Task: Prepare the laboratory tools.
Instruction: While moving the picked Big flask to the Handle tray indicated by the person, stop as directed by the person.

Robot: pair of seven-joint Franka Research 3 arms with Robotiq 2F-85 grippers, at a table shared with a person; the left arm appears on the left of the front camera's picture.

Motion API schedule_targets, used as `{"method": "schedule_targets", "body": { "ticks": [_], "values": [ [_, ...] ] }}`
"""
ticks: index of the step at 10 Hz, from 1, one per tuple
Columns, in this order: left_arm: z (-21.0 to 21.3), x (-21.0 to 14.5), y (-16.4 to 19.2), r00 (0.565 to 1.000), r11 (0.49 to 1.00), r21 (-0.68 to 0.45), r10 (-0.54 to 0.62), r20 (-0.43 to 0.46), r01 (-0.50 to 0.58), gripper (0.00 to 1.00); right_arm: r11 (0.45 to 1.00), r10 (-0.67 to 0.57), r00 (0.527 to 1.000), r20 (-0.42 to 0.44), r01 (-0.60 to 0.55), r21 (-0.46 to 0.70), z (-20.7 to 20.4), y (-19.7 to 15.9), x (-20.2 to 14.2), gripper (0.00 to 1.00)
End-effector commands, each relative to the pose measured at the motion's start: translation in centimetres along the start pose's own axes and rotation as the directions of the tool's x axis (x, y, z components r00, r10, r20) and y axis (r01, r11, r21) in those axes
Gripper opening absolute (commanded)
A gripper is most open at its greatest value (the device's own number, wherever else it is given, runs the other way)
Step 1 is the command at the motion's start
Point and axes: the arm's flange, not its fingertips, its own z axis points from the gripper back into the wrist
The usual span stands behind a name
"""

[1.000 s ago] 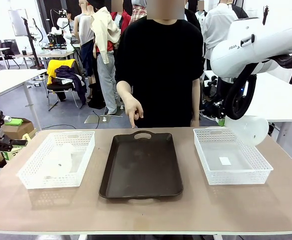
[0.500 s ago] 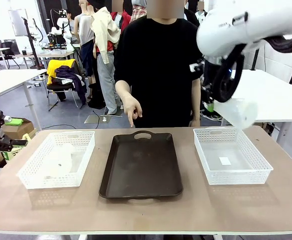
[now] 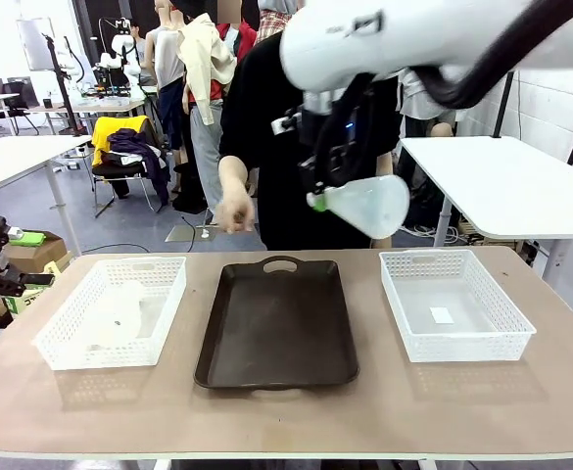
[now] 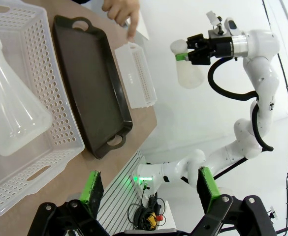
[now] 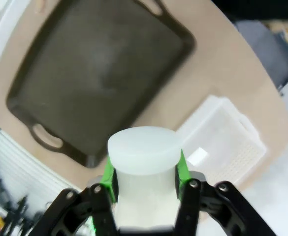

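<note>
While it hangs in the air above the table's [image 3: 286, 411] far edge, between the tray and the right-hand basket, one flask [image 3: 369, 206] is clamped at its narrow neck by my right fingers [image 3: 317, 203]. It is milky, translucent plastic, cone-shaped with a wide flat base, and it is tipped sideways with the base toward the table's right edge. Seen from my right wrist, its smooth whitish neck [image 5: 143, 147] sits tight between the green pads [image 5: 109, 173].

The second flask [image 3: 115, 313] lies on its side in the white mesh basket [image 3: 110, 357] near the table's left edge.

My left fingers [image 4: 148, 191] are spread wide, out past that left edge, with nothing between their green pads [image 4: 93, 189].

The dark brown tray [image 3: 276, 323] lies at the middle of the table, smooth, round-cornered, with a cut-out handle at each end. The other basket [image 3: 472, 348] of white perforated plastic stands near the right edge. A small white label [image 3: 442, 314] lies on its floor, its print too small to read.

A person's hand [image 3: 232, 211], blurred, is above the far edge.
</note>
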Motion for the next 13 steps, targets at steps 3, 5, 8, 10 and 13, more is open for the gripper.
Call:
{"method": "schedule_targets", "body": {
  "ticks": [3, 5, 8, 10, 13],
  "values": [
    [0.2, 0.0, -0.2, 1.000, 1.000, -0.003, -0.005, 0.007, 0.005, 1.00, 0.997, 0.066, 0.997, -0.040, -0.067, -0.025, -3.7, 5.6, 7.7, 0.00],
    [0.2, 0.0, -0.2, 1.000, 1.000, -0.003, -0.005, 0.007, 0.005, 1.00, 0.995, 0.095, 0.995, -0.017, -0.095, 0.009, -6.2, 7.4, 8.8, 0.00],
    [0.2, 0.0, -0.2, 1.000, 1.000, -0.003, -0.005, 0.007, 0.005, 1.00, 0.995, 0.089, 0.996, 0.007, -0.089, 0.037, -6.8, 7.6, 8.1, 0.00],
    [0.2, 0.0, -0.2, 1.000, 1.000, -0.003, -0.005, 0.007, 0.005, 1.00, 0.994, 0.106, 0.994, -0.018, -0.106, 0.026, -7.6, 7.9, 8.0, 0.00],
    [0.2, 0.0, -0.2, 1.000, 1.000, -0.003, -0.005, 0.007, 0.005, 1.00, 0.994, 0.106, 0.994, -0.018, -0.106, 0.026, -7.6, 7.9, 8.0, 0.00]
  ]
}}
